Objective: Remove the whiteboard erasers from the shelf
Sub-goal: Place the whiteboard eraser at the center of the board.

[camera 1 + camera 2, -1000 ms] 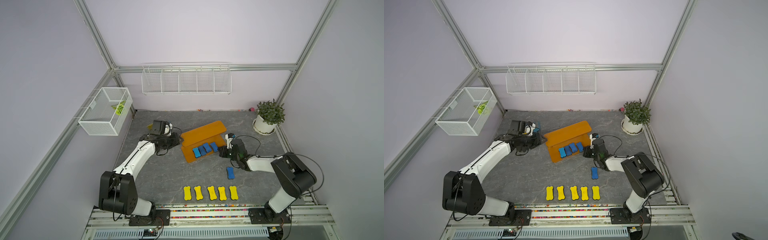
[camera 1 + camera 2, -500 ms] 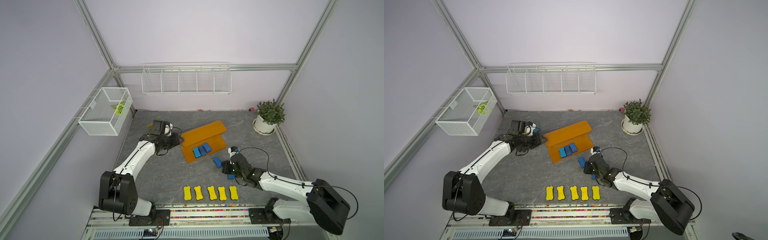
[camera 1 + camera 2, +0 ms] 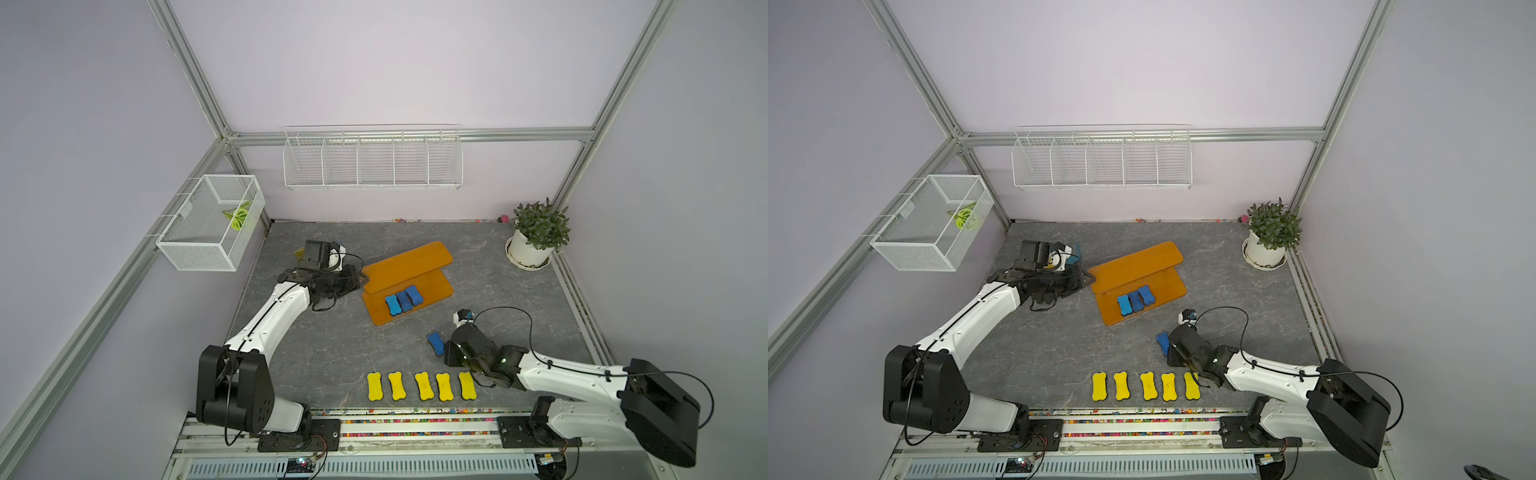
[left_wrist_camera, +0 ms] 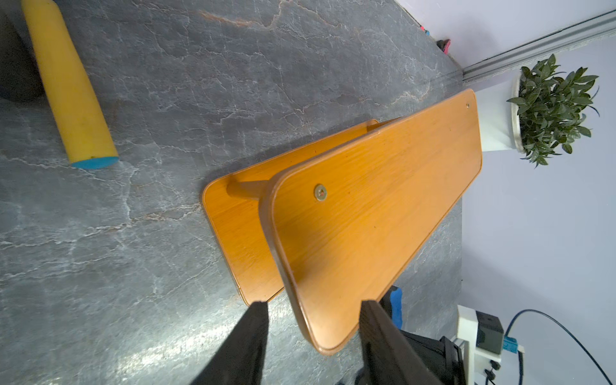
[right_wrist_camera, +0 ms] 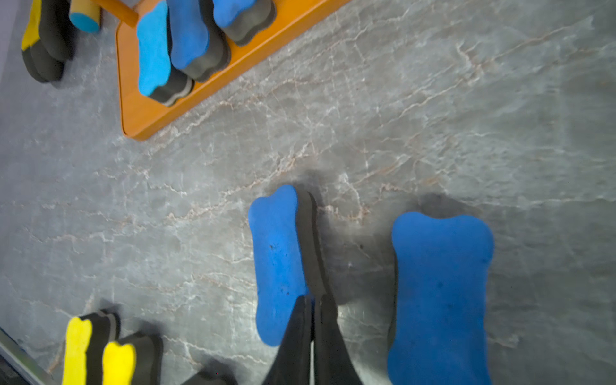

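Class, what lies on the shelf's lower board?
Three blue erasers lie side by side on the lower board; the shelf's upper board hides its rear strip.

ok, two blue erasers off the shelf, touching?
Apart. Right wrist view shows bare table between the standing eraser at the right gripper and the flat eraser.

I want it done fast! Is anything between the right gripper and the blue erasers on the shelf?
Nothing visible: bare table between the right gripper and those erasers. But it grips another blue eraser.
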Tool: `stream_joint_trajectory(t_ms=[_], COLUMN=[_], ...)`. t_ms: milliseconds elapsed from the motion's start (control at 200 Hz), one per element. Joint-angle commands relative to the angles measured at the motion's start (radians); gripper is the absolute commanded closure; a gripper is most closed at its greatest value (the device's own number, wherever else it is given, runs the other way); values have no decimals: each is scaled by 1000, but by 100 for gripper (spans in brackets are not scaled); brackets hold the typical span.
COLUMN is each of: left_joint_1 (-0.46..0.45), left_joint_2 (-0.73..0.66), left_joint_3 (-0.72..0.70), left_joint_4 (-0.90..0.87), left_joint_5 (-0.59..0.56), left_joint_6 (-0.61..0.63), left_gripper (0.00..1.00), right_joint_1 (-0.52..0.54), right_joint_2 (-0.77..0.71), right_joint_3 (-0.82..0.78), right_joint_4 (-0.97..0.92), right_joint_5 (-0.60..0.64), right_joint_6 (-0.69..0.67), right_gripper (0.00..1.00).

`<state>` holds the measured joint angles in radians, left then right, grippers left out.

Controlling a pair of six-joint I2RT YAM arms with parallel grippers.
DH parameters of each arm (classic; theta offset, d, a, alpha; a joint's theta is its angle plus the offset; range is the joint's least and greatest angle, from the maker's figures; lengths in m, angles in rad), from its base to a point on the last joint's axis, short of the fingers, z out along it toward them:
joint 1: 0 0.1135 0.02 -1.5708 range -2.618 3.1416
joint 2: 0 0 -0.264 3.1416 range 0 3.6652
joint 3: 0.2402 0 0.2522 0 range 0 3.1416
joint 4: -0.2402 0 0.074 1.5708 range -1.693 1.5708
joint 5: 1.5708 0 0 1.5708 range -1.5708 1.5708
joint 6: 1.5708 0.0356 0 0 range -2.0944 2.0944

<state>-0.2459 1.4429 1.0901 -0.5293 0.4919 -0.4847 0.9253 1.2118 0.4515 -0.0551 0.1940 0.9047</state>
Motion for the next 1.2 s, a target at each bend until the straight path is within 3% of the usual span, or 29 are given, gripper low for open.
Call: stream_joint_trajectory(t_ms=[0, 395, 710, 785, 870, 1035, 1195], left_joint_1=[1, 2, 2, 2, 2, 2, 1], left_joint_2=[-19, -15, -15, -16, -8, 2, 8], left_joint_3=[-8, -7, -9, -10, -10, -10, -12], left_joint_4=[5, 4, 3, 3, -1, -5, 3], left_joint_5=[3, 5, 5, 1, -5, -12, -2], left_joint_6=[12, 11, 11, 12, 9, 5, 6], left_gripper=[50, 50, 50, 50, 51, 58, 65], right_joint_1=[17, 26, 25, 12, -53, -163, -232], right_joint_2=[-30, -41, -36, -21, 7, 123, 244], right_joint_3=[-21, 10, 156, 179, 178, 214, 246], right_joint_4=[-66, -117, -311, -261, -129, 82, 253], right_joint_5=[8, -128, -3, 12, -62, -186, -230], right_joint_6=[11, -40, -167, -193, -210, -214, -220], right_gripper=[87, 73, 61, 60, 60, 61, 61])
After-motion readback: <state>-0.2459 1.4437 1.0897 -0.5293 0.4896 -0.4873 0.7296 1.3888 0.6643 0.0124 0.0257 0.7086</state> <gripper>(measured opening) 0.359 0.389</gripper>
